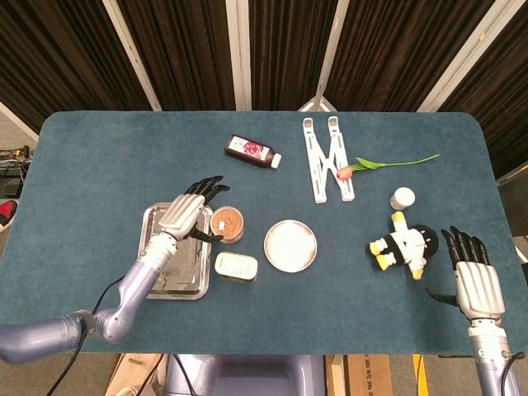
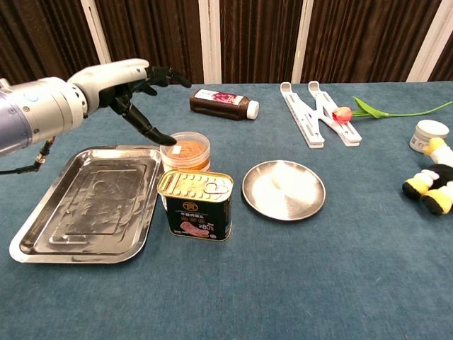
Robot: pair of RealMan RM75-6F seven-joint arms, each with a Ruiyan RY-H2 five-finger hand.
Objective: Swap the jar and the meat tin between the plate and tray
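A clear jar [image 1: 228, 223] [image 2: 185, 152] with orange-brown contents stands on the table cloth between the steel tray [image 1: 175, 264] [image 2: 88, 202] and the round steel plate [image 1: 290, 246] [image 2: 284, 190]. The meat tin [image 1: 236, 266] [image 2: 195, 204] stands just in front of it, also on the cloth. Tray and plate carry nothing. My left hand [image 1: 186, 213] [image 2: 131, 88] hovers over the tray's far right corner with its fingers spread. Its thumb tip reaches the jar's left rim, and I cannot tell if it touches. My right hand [image 1: 474, 276] hovers open, holding nothing, at the table's near right, seen in the head view only.
A brown bottle [image 1: 252, 151] [image 2: 223, 103] lies at the back. A white folding stand [image 1: 328, 157] and a tulip [image 1: 384, 165] lie to its right. A small white pot [image 1: 403, 198] and a plush toy [image 1: 404, 245] sit between the plate and my right hand.
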